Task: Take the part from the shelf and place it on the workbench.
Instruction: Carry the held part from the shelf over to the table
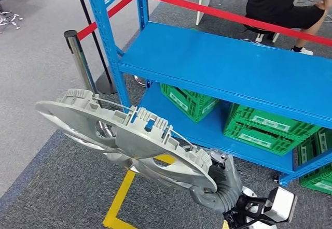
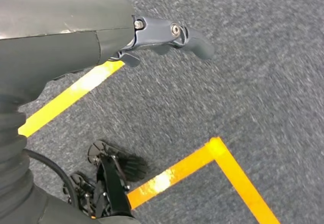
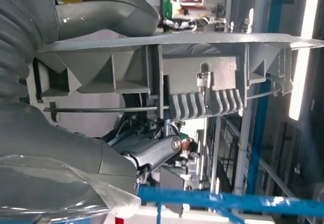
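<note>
While the right hand (image 1: 219,185) grips one end of the long grey part (image 1: 125,130), the part juts out to its left, held in the air over the carpet beside the blue shelf (image 1: 235,68). Hanging above the floor, the left hand (image 2: 168,36) holds nothing, fingers loosely extended.

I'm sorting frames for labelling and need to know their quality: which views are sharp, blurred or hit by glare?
Head view: evenly lit and sharp on the grey part and blue shelf. Left wrist view: carpet smeared by motion blur, with glare on the yellow floor tape. Right wrist view: a blown-out light strip at the edge, the part in shade but readable.
</note>
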Motion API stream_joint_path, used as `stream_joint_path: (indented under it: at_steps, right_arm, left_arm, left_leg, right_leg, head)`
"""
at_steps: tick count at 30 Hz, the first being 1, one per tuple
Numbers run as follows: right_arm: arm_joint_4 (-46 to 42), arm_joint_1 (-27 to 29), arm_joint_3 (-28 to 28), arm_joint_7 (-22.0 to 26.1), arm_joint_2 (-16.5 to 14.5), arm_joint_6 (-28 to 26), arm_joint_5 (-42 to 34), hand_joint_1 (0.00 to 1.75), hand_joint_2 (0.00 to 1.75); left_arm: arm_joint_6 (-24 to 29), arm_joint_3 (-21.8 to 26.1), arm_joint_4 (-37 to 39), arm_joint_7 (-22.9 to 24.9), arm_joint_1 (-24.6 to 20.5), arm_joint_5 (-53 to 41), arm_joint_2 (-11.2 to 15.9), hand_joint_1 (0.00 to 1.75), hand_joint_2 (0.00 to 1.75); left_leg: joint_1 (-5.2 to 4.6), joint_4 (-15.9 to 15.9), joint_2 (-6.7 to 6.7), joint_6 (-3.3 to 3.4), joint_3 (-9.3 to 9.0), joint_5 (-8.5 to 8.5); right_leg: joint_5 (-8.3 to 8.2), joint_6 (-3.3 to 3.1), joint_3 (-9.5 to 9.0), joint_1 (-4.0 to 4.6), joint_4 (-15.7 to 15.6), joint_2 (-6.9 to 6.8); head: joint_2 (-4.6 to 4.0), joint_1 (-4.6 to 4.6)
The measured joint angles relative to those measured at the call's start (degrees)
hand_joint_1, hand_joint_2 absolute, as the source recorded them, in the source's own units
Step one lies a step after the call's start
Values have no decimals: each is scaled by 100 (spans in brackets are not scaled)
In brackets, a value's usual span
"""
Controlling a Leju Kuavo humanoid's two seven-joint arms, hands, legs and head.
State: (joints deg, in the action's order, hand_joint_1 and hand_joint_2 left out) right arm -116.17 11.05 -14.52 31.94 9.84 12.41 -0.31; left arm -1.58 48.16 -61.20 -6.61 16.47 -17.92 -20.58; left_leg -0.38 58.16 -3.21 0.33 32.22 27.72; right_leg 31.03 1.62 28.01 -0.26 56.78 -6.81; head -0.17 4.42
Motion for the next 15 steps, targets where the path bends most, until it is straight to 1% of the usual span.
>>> stream_joint_path:
  at_steps: [1,2,3,4,5,6,7,8,9,10,11,12,13,14,15]
  right_arm:
    - [-1,-5,-1,1,0,1,1,175,175]
    - [-2,-7,-3,1,0,1,2,175,175]
    - [-3,-7,-4,2,0,1,2,175,175]
    - [-4,-4,-4,2,0,1,1,175,175]
    - [-4,1,-4,2,0,1,1,175,175]
    - [-2,6,-3,1,1,1,1,175,175]
    - [-1,11,-3,-1,1,1,1,175,175]
    - [1,14,-3,-2,2,1,2,175,175]
    - [2,16,-3,-2,2,1,3,175,175]
    - [2,15,-3,-2,2,1,3,175,175]
    - [2,12,-3,-1,2,1,3,175,175]
    - [1,14,-3,1,2,1,2,175,175]
    - [1,17,-4,1,2,1,2,175,175]
    - [0,19,-4,1,2,1,2,175,175]
    - [-1,21,-4,0,2,1,2,175,175]
  left_arm:
    - [1,1,0,1,12,0,-2,0,175]
    - [1,1,-1,0,19,0,-3,0,175]
    - [1,1,-1,-1,18,0,-5,0,175]
    - [1,1,-2,-1,12,0,-7,0,175]
    - [1,1,-2,-2,4,0,-8,0,175]
    - [1,1,-2,-2,0,0,-9,0,175]
    - [1,1,-2,-2,-1,0,-11,0,175]
    - [1,1,-2,-2,-2,0,-13,0,175]
    - [1,1,-2,-2,-1,0,-14,0,175]
    - [1,1,-2,-2,-1,0,-14,0,175]
    - [1,1,-2,-2,-3,0,-15,0,175]
    - [1,1,-2,-1,-8,0,-16,0,175]
    - [1,0,-2,0,-13,-1,-16,0,175]
    - [1,0,-2,0,-13,-1,-16,0,175]
    - [1,0,-2,1,-8,-1,-15,0,175]
  left_leg:
    - [7,-20,56,36,6,-15]
    - [21,-43,113,77,6,-34]
    - [38,-67,170,117,7,-57]
    - [51,-83,228,150,8,-77]
    - [52,-84,289,171,24,-87]
    - [49,-82,354,182,37,-93]
    - [46,-80,423,186,42,-96]
    - [43,-76,497,186,42,-98]
    - [44,-69,573,184,38,-99]
    - [46,-57,650,178,34,-97]
    - [46,-38,723,165,40,-94]
    - [42,-6,795,144,63,-89]
    - [41,20,861,110,100,-94]
    - [45,36,928,69,142,-108]
    - [52,45,997,28,178,-129]
  right_leg:
    - [22,28,2,-9,3,-17]
    - [81,54,23,-19,51,60]
    - [200,75,98,-31,213,202]
    - [371,89,237,-44,499,380]
    - [564,97,423,-47,892,540]
    - [722,105,625,-49,1299,625]
    - [791,110,777,-49,1586,658]
    - [739,111,839,-48,1670,672]
    - [574,109,790,-50,1520,684]
    - [335,104,651,-57,1177,737]
    - [132,96,485,-74,783,889]
    - [3,89,340,-93,434,1044]
    - [-55,81,244,-106,218,1174]
    - [-44,69,207,-108,141,1245]
    - [-41,54,196,-102,122,1201]
  head:
    - [0,3]
    - [0,9]
    - [0,18]
    - [1,32]
    - [0,44]
    - [1,51]
    - [1,51]
    - [1,51]
    - [2,51]
    - [1,51]
    - [1,51]
    - [1,49]
    - [1,47]
    - [1,45]
    - [1,45]
